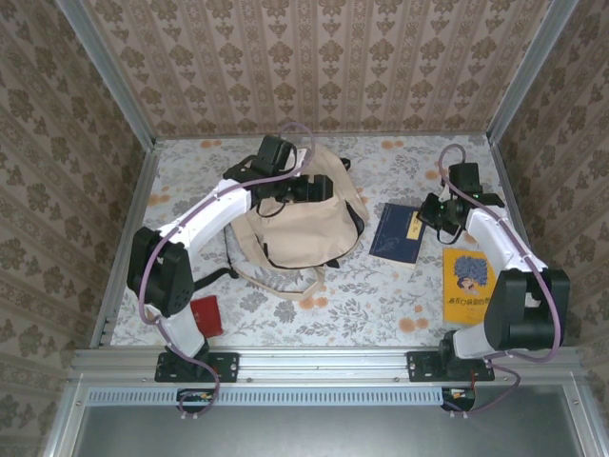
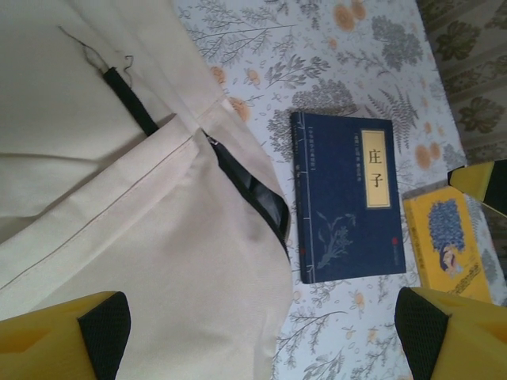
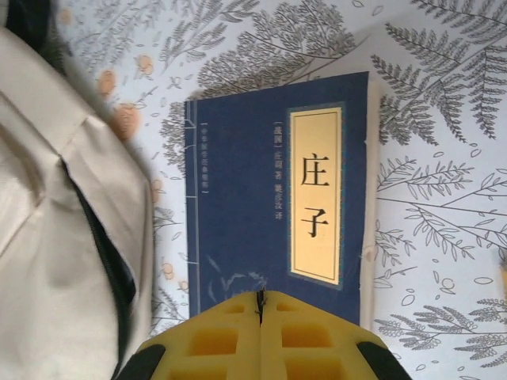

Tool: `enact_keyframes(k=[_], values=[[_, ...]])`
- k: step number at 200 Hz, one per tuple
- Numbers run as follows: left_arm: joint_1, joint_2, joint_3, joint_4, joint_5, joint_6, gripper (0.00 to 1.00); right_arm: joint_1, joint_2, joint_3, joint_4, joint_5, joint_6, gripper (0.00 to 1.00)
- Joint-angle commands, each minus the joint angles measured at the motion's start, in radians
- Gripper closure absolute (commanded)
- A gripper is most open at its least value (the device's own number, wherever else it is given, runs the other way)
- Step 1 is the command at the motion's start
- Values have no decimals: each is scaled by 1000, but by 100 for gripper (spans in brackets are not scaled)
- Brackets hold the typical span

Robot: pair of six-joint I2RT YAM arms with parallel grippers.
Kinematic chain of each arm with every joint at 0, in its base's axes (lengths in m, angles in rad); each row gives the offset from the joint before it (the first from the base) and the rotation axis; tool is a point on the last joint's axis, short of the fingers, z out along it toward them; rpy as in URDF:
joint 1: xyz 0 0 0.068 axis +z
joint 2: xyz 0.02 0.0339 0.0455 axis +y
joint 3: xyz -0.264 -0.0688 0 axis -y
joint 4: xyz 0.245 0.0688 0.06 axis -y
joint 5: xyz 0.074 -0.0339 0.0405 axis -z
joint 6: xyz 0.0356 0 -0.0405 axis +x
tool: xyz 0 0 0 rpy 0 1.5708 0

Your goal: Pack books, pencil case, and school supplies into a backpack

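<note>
My right gripper's [image 3: 259,309] yellow ribbed fingers are pressed together with nothing between them, at the edge of the navy book [image 3: 277,206], a flat thread-bound volume with a gold title strip. My left gripper [image 2: 261,340] is spread wide over the backpack [image 2: 119,198], smooth cream canvas with black zipper trim. From overhead, the backpack slumps mid-table. The cartoon-covered yellow book [image 1: 466,284] lies right of the navy one, and the flat red square [image 1: 206,314] sits by my left base.
</note>
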Motion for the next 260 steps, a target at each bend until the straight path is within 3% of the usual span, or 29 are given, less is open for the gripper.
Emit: enact_keyframes(k=[1, 16, 25, 44, 69, 110, 155, 195, 221, 241, 260], values=[[-20, 45, 26, 19, 54, -7, 11, 5, 9, 31, -81, 31, -2, 84], [-60, 82, 82, -8, 42, 7, 13, 5, 52, 40, -118, 78, 2, 60], [-88, 114, 124, -27, 34, 12, 14, 5, 79, 32, -123, 82, 6, 51], [-146, 209, 223, -67, 28, 6, 21, 5, 131, 18, -112, 80, 11, 43], [-220, 356, 354, -80, 18, -37, 33, 5, 205, 17, -98, 74, 2, 41], [-306, 568, 533, -96, 2, -88, 65, 5, 291, 9, -67, 43, -12, 43], [-341, 704, 613, -149, -61, -113, 88, 5, 316, 2, -56, 5, -22, 48], [-340, 758, 595, -202, -88, -133, 100, 5, 338, -2, -40, -64, -29, 51], [-341, 760, 548, -189, -72, -146, 100, 5, 323, 2, -30, -123, -34, 58], [-338, 760, 513, -171, -53, -156, 100, 6, 299, 4, -24, -155, -35, 66], [-335, 759, 487, -149, -39, -166, 100, 6, 275, -4, -8, -194, -34, 81]])
